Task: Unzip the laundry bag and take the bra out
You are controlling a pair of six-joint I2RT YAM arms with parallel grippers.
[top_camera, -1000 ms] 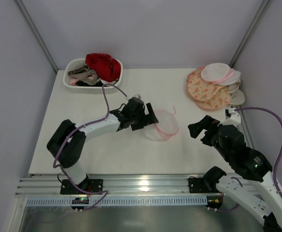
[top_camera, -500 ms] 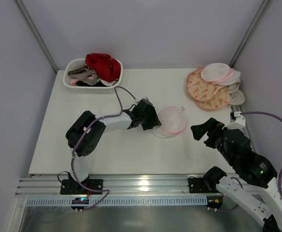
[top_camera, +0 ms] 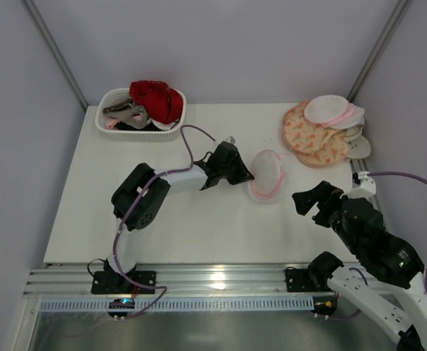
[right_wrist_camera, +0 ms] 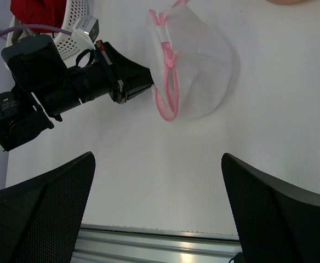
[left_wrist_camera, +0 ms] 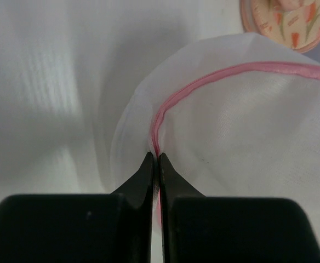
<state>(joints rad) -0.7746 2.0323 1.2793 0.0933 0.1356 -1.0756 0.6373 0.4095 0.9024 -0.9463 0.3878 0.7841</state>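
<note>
1. Sweeping across the flat white table (top_camera: 89, 219) first: it carries everything, and the task's thing sits right of centre on it, between the two arms.
2. Back right is a stack of round peach-patterned fabric pouches (top_camera: 312, 139). Back left, a white slotted plastic basket (top_camera: 126, 131) holds a crumpled red garment (top_camera: 157, 99). Neither is in play.
3. Now the small dome-shaped laundry bag of translucent white mesh (top_camera: 268, 175). It's tipped up on edge, lower rim on the table, dome bulging away from the left arm. I judge it featherweight and floppy, so it will slide and fold rather than resist. One side must anchor it while the other pulls.
4. On to the left gripper (left_wrist_camera: 155, 156): jaws pressed together, pinching the bag's pink zipper rim (left_wrist_camera: 242, 68). A sound hold, I'd say, since the rim looks like the firmest part.
5. Across from it, the right gripper (right_wrist_camera: 157, 159) has its jaws spread wide, holding nothing. It hangs near the bag, apart from it.
6. Smallest now: a pale tab (right_wrist_camera: 161, 33) and a pink loop (right_wrist_camera: 171, 63) on the rim, seen from the right wrist. One may be the zipper pull, the place to grab, but I can't tell which.
7. Hard to make out is whether the zipper has parted at all. As for the bra, the mesh shows no clear shape inside.
</note>
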